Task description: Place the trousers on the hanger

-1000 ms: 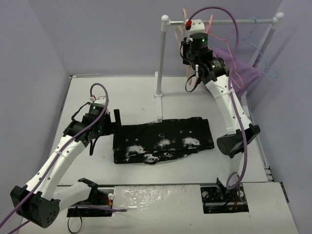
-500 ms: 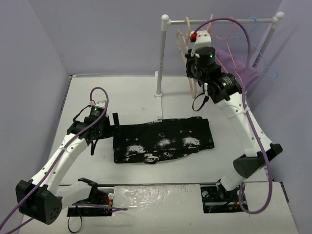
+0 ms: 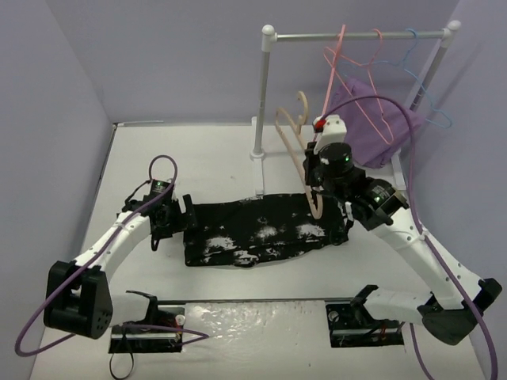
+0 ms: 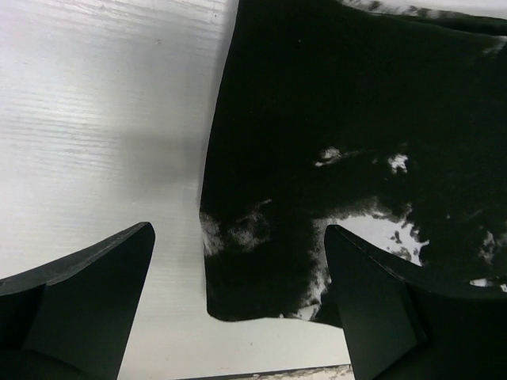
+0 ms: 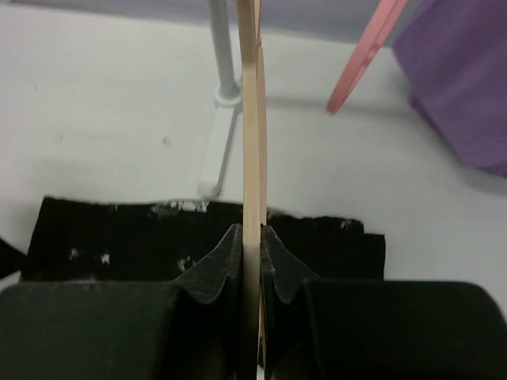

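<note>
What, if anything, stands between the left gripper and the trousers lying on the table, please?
Nothing visible does. The left gripper is open at the left end of the trousers. Its wrist view shows that cloth edge lying directly below and between the fingers, with only bare table beside it.

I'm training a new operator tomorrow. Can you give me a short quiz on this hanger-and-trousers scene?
1. True or false: the right end effector grips the hanger.
2. The trousers are: A lying on the table, B draped over the hanger, C hanging in mid-air.
3. Which end effector is open?

Key: 1 true; 2 A; 3 the left end effector, which is over the trousers' edge.
</note>
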### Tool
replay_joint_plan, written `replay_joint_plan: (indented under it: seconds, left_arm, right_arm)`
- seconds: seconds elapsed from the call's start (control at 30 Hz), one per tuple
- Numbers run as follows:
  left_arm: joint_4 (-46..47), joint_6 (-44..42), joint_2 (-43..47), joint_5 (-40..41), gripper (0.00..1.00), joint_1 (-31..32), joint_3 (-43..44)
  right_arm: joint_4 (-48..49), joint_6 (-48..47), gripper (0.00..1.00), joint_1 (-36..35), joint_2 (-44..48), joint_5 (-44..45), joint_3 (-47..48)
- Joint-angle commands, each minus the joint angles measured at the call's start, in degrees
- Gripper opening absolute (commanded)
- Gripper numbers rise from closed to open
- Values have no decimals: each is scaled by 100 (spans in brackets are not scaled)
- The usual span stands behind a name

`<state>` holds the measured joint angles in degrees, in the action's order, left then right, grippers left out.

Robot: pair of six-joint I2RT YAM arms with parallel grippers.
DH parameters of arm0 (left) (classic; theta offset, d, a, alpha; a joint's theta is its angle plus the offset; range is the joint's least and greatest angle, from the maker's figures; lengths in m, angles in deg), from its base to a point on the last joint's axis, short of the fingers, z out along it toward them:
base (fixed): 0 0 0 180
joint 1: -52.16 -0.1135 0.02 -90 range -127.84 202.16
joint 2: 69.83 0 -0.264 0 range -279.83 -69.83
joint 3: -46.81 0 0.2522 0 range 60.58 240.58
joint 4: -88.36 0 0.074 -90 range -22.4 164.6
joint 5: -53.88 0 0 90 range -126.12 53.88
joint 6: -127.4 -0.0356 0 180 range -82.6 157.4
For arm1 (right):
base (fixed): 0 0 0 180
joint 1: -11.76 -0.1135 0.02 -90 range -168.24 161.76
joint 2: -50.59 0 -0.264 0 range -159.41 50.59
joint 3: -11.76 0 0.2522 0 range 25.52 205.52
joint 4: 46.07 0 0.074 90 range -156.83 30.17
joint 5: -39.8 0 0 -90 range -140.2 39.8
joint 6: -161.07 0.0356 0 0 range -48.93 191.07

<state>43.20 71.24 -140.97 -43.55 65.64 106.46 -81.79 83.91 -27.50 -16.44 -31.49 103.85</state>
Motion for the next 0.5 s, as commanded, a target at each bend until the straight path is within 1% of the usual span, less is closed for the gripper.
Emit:
replay_joint_plan:
  seconds: [0.0, 0.1, 0.17, 0.23, 0.27, 0.47]
  left_arm:
    - [697, 229, -453, -204, 85, -93, 96]
    - [838, 216, -696, -233, 82, -152, 74]
    - [957, 229, -843, -351, 79, -178, 12]
    - [1035, 248, -896, -409, 75, -187, -69]
    - [1084, 262, -924, -416, 74, -180, -139]
    - [1146, 300, -946, -460, 71, -186, -394]
  right_arm:
    - [776, 786, 0, -1126, 278, 346, -890]
    - [1309, 1060, 0, -1922, 243, 825, -1563]
    - [1605, 1144, 0, -2470, 136, 1197, -1824]
    - [1854, 1235, 0, -2688, -23, 1330, -1990]
    - [2134, 1277, 0, -2829, -150, 1435, -2102]
    - [3387, 1502, 0, -3032, -495, 1669, -2867]
